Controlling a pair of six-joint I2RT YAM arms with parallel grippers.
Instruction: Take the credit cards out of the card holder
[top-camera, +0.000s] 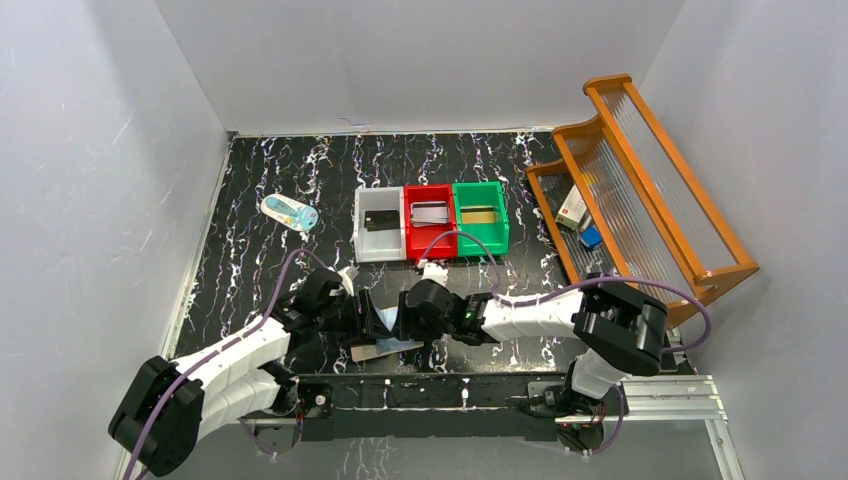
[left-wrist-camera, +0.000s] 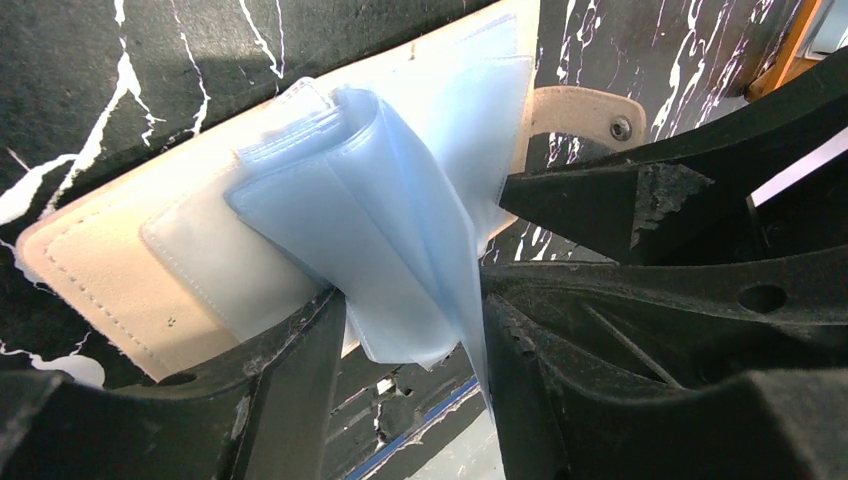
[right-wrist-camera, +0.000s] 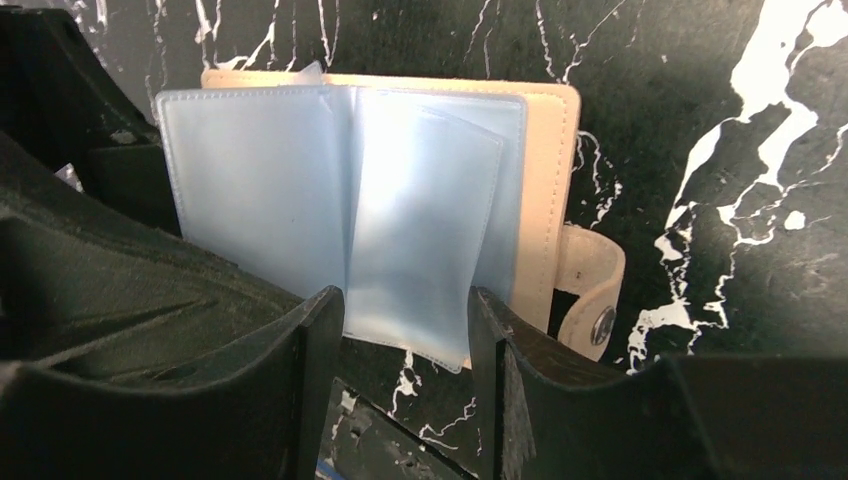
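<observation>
Three credit cards (top-camera: 430, 213) lie outside the card holder, one in each of three small bins at the middle of the tabletop (top-camera: 260, 170). A black one is in the white bin (top-camera: 380, 253), a silvery-grey one in the red bin (top-camera: 432, 250) and a gold one in the green bin (top-camera: 483, 245).

The card holder (right-wrist-camera: 548, 180) lies opened on the dark marbled tabletop near its front edge, between the two arms. Its beige cover is flat against the surface and its snap tab (right-wrist-camera: 592, 290) sticks out at one side. The pale blue plastic sleeves (right-wrist-camera: 260, 190) are fanned out over the cover.

The left pincer (left-wrist-camera: 412, 300) has its fingers partly apart, and a bent bundle of sleeves rises from the cover and passes between them. I cannot tell whether the fingers really press on it. The right pincer (right-wrist-camera: 407, 300) comes from the opposite side, also with its fingers partly apart. One sleeve fills the gap between them, and here too I cannot tell whether it is gripped.

At the right side stands a wooden rack (top-camera: 650, 180) with some small boxes (top-camera: 575, 210) inside. A light-blue item in a flat blister pack lies to the left of the bins.
</observation>
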